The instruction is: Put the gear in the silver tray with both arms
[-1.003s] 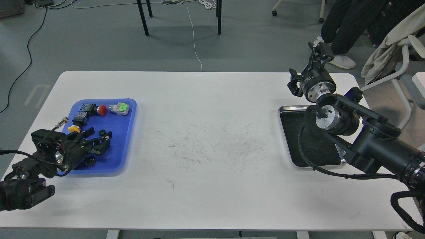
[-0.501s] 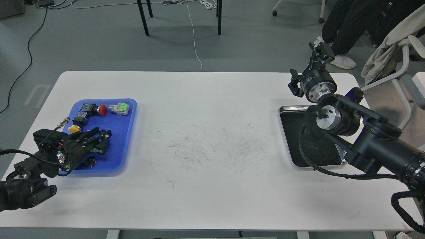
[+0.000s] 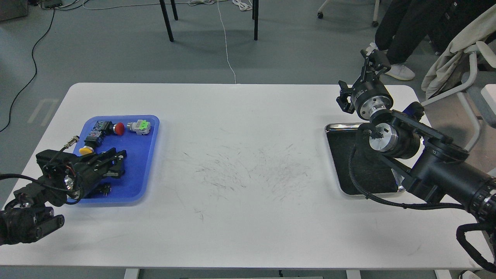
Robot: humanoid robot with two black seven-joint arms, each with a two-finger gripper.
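The silver tray (image 3: 341,125) with its dark floor lies at the table's right, partly under my right arm. My right gripper (image 3: 357,79) is open and empty, raised above the tray's far edge. My left gripper (image 3: 118,160) is low over the blue tray (image 3: 149,155) at the left. Its fingers are closed together where a small black gear lay; the gear itself is hidden between them. Another small black part (image 3: 104,189) lies near the blue tray's front edge.
The blue tray also holds a red push button (image 3: 119,128), a green-and-white switch (image 3: 140,126) and a yellow button (image 3: 85,150). A chair with a jacket (image 3: 453,54) and a person's legs (image 3: 403,31) stand beyond the right end.
My left gripper's fingers have closed around the small black gear in the blue tray and drawn back slightly. My right arm has barely moved.
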